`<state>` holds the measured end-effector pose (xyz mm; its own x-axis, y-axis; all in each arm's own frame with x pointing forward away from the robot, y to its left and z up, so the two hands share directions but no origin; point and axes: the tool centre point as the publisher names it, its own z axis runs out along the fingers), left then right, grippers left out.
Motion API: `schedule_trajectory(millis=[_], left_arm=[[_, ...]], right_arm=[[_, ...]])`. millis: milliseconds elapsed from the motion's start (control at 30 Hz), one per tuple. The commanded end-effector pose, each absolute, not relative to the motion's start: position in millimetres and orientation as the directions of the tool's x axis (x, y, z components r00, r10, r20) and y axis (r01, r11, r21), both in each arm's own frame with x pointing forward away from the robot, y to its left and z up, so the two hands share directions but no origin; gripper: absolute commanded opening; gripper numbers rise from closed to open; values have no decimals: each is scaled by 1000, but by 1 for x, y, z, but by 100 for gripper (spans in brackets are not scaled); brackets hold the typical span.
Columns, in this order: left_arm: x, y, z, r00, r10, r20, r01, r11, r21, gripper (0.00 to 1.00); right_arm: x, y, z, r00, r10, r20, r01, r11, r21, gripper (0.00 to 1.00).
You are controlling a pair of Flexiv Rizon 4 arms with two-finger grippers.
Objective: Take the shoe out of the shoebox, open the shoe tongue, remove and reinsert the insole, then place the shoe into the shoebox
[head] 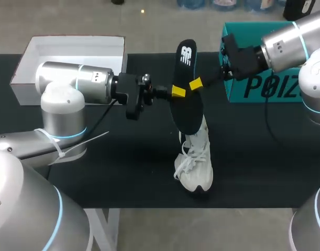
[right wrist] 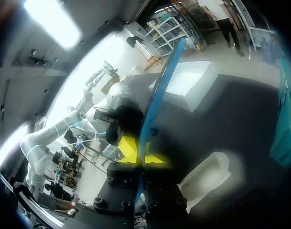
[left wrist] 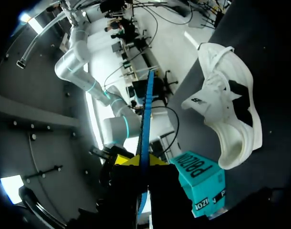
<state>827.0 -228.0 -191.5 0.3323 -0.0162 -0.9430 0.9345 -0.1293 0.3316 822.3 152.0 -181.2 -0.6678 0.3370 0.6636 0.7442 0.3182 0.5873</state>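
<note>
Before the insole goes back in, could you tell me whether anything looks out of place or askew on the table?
Nothing looks damaged or spilled. The black insole is off the table, pinched by both the left hand and right hand above the white shoe, whose laces sprawl loose to one side.

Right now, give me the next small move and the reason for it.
Probably lower the flat black insole toward the opening of the white lace-up sneaker. The left end effector and right end effector both clamp it in the air above the sneaker, so reinsertion seems next.
</note>
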Motion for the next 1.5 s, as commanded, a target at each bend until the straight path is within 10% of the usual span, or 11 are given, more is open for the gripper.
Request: schedule_trajectory(millis=[33,933,967,1033,1500], left_arm=[[828,-230,-192,335,-18,-942,934,-126,334,0],[828,-230,-192,335,-18,-942,934,-126,334,0],[828,-230,-192,335,-18,-942,934,-126,334,9],[828,-230,-192,335,-18,-942,934,-126,334,100],[812,-191,-174,54,162,-985,983,-181,24,100]], right_arm=[[819,154,-183,-668,336,664,744,314,590,0],[816,154,-180,-659,335,673,752,315,579,0],[816,154,-180,-659,335,673,752,315,579,0],[816,154,-180,-659,335,673,752,315,579,0],[816,154,-180,-659,335,673,752,315,579,0]])
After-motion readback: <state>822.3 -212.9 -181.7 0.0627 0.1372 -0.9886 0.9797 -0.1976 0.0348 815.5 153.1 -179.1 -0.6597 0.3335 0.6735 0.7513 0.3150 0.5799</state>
